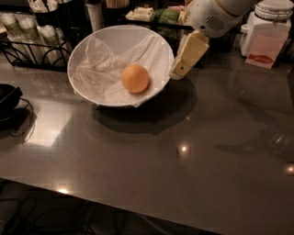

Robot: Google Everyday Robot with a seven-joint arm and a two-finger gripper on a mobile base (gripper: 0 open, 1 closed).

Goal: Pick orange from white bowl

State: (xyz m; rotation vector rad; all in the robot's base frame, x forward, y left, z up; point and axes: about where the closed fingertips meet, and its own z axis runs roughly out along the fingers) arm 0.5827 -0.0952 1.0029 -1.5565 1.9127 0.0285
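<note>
The orange (135, 78) lies inside the white bowl (92, 50), right of its middle, on crinkled white paper lining. The bowl is tilted toward the camera and stands on the grey table at the back left. My gripper (178, 72) hangs down from the white arm (213, 17) at the bowl's right rim, its cream-coloured tip just outside the rim. It is to the right of the orange and apart from it. It holds nothing that I can see.
A wire rack with bottles (27, 32) stands behind the bowl at the left. Food packets (151, 13) line the back. A white jar and a pink-labelled packet (264, 43) stand at the back right. A black object with a cable (9, 103) lies at the left edge.
</note>
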